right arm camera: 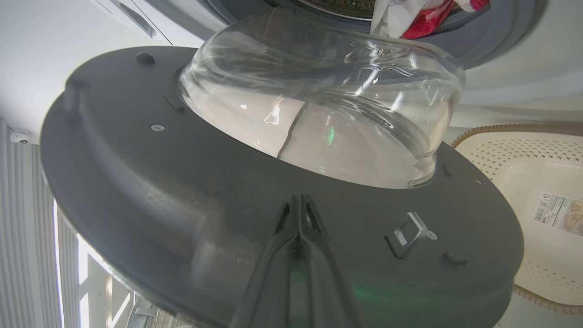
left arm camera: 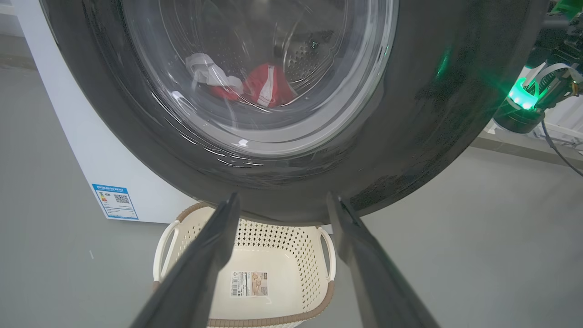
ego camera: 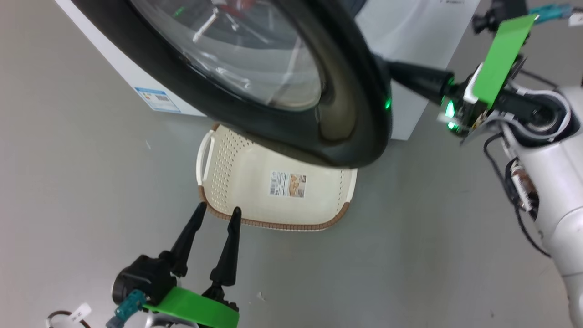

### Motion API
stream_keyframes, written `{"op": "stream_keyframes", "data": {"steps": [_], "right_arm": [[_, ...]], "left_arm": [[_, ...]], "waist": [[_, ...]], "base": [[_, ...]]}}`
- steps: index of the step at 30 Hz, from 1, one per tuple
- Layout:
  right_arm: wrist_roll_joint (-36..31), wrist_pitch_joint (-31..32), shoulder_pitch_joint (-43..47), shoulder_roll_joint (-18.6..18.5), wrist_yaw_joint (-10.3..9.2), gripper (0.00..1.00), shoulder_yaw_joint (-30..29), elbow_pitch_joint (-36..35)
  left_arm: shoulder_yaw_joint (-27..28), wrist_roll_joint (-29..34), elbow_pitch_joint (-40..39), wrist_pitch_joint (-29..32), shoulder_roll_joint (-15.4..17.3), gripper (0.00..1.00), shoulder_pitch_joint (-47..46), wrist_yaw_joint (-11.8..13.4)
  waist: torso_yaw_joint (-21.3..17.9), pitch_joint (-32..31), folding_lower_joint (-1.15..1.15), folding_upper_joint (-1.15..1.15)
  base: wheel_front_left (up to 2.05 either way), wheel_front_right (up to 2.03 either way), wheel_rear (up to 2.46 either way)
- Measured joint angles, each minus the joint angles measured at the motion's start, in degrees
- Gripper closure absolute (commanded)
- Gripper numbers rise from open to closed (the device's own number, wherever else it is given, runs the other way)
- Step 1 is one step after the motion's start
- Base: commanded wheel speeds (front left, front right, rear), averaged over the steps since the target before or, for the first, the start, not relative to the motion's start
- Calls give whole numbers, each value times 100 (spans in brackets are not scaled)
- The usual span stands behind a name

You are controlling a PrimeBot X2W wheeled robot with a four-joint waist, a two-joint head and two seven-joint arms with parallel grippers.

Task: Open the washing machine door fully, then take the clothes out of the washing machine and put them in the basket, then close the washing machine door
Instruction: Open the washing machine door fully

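Observation:
The washing machine door stands partly open, its black rim and domed glass hanging over the cream basket on the floor. My right gripper reaches behind the rim. In the right wrist view it is shut, holding nothing, its tips against the door's inner face. My left gripper is open just short of the basket's near rim. Its fingers frame the basket, which holds nothing, below the door. The red and white clothes lie in the drum, and show at the opening.
The white washing machine with its blue label stands on grey floor. The open door overhangs the basket's far half. My right forearm and its cables fill the right side. A small scrap lies on the floor near my left gripper.

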Motion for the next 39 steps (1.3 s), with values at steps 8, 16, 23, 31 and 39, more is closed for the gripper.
{"op": "stream_keyframes", "data": {"steps": [8, 16, 23, 31, 39], "right_arm": [[-70, 189, 671, 203, 0, 100, 121, -272], [-80, 298, 1301, 342, 0, 100, 160, -536], [-122, 391, 1713, 499, 0, 100, 247, -683], [-130, 539, 2081, 728, 0, 100, 426, -840], [-131, 539, 2268, 829, 0, 100, 530, -904]], "left_arm": [[11, 1, 3, 0, 3, 0, 328, 18], [12, 2, -38, 0, 13, 0, 595, 38], [75, 62, -102, 0, 16, 0, 803, 38], [91, 68, -111, 0, 19, 0, 934, 74], [171, 162, -122, 0, 22, 0, 1088, 121]], "waist": [[83, -441, 0, 0], [330, -763, 0, 0], [611, -995, 0, 0], [928, -1257, 0, 0], [1170, -1466, 0, 0]], "base": [[0, 0, 0], [0, 0, 0], [0, 0, 0], [0, 0, 0], [0, 0, 0]]}}
